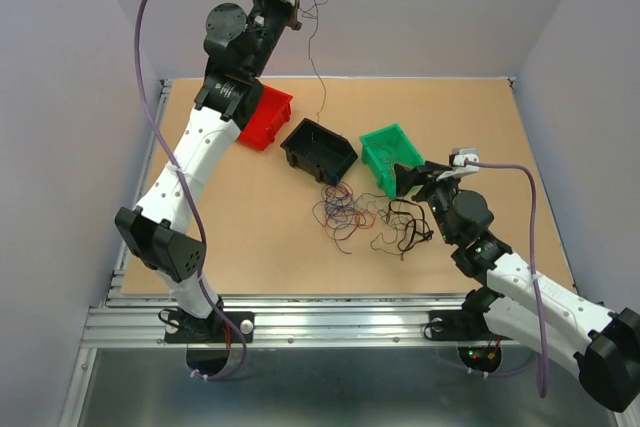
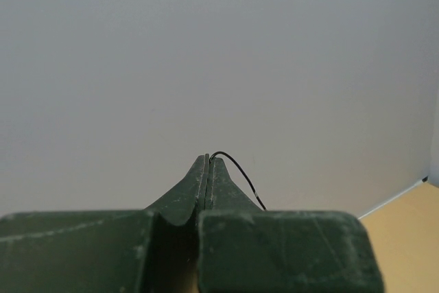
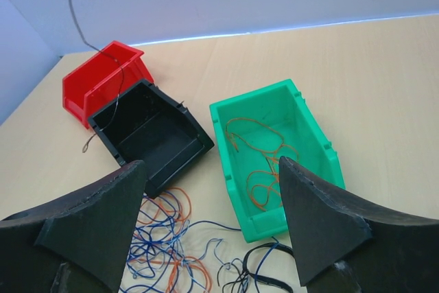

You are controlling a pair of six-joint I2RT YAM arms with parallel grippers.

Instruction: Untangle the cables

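The right end effector [image 3: 210,162] is held well above the surface [image 1: 250,237] on the right side, its 2 fingers spread well apart with nothing between them. Below and ahead of it lie the cables [image 1: 350,212]: a loose tangle of thin blue, orange, red and purple strands spread flat on the surface, with a clump of black strands [image 1: 405,229] at its right edge, nearest this end effector.

Beyond the tangle stand 3 small bins in a row. The green bin [image 3: 312,128] sits right in front of the open fingers and holds curly orange strands [image 3: 257,149]. The black bin [image 1: 300,137] is just to its left, and the red bin [image 1: 272,119] is further left, partly behind the left arm.

Farthest back, the left end effector [image 2: 207,164] is raised high against the rear wall, fingers pressed together on 1 black wire [image 1: 316,67]. That wire hangs down freely, and its lower end dangles near the black bin's far rim. Whether it touches anything cannot be told.
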